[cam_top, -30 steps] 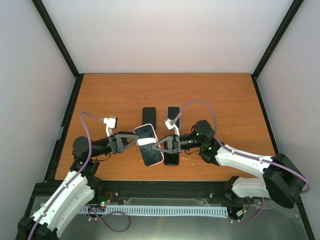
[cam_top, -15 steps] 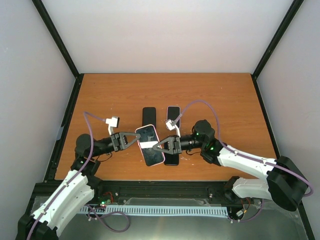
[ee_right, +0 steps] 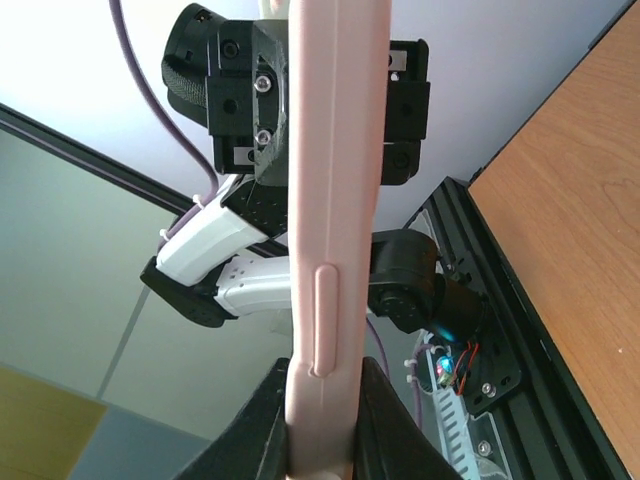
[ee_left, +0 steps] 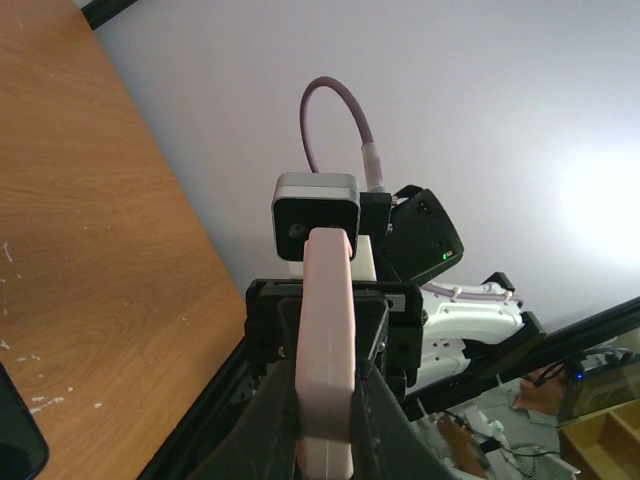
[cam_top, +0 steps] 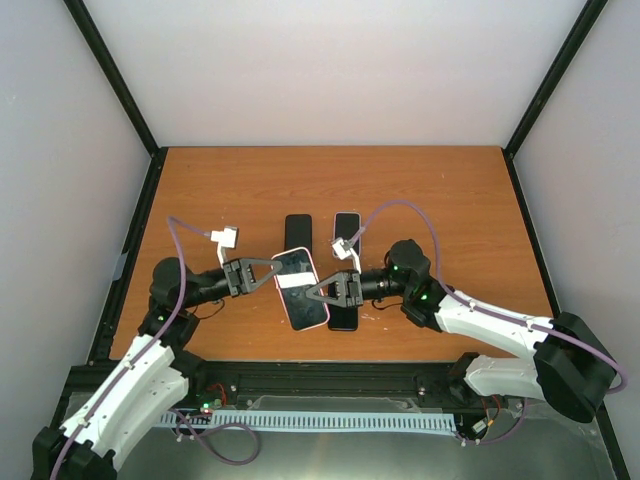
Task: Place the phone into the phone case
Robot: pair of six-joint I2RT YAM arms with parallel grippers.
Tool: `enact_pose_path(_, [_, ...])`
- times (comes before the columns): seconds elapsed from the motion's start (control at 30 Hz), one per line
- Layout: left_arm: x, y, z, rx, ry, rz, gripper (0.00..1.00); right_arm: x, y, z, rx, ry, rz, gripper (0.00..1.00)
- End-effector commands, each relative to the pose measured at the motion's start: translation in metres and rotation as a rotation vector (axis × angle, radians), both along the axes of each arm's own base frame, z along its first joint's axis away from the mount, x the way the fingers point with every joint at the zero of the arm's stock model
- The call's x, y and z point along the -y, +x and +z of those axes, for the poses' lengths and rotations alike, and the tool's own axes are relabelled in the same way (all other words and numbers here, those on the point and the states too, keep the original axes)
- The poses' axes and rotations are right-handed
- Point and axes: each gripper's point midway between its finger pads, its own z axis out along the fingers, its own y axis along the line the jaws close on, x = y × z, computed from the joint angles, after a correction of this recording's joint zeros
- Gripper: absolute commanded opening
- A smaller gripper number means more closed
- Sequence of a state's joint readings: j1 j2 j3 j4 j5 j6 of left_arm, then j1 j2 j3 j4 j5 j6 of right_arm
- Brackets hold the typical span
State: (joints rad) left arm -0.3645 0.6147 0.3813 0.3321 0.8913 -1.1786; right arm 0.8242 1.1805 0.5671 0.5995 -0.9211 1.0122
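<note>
The pink phone case (cam_top: 301, 288) is held above the table between both arms. Its upward face is dark with a white strip across it; whether a phone sits inside I cannot tell. My left gripper (cam_top: 275, 272) is shut on the case's left edge, which shows edge-on as the pink case (ee_left: 328, 320) between the left gripper's (ee_left: 325, 400) jaws. My right gripper (cam_top: 312, 293) is shut on the right edge; there the case (ee_right: 330, 200) shows its side button, clamped in the right gripper (ee_right: 320, 420). A black phone (cam_top: 343, 318) lies on the table under the right gripper.
Two more black phones (cam_top: 298, 232) (cam_top: 346, 226) lie side by side behind the case. A dark phone corner (ee_left: 15, 440) shows at the lower left of the left wrist view. The wooden table (cam_top: 450, 200) is framed by black posts and white walls.
My left gripper has closed on the case's left edge. The case has barely moved. The right gripper has kept its grip.
</note>
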Motion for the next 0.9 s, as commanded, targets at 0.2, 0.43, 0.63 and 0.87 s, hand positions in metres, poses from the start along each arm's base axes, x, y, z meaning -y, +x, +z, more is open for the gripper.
enact_pose_path(0.2, [0.001,0.013,0.009,0.002,0.032,0.030,0.07,0.005,0.000,0.032,0.098,0.082,-0.033,0.06])
enact_pose_path(0.43, [0.000,0.012,0.005,-0.006,0.085,0.032,0.68,0.006,0.028,0.038,0.038,0.113,-0.210,0.06])
enact_pose_path(0.63, [0.004,-0.001,-0.022,-0.056,0.087,-0.046,0.75,0.007,0.050,0.057,0.022,0.186,-0.323,0.05])
enact_pose_path(0.87, [0.006,-0.009,-0.023,-0.028,0.066,-0.095,0.67,0.003,0.068,0.069,0.035,0.200,-0.395,0.05])
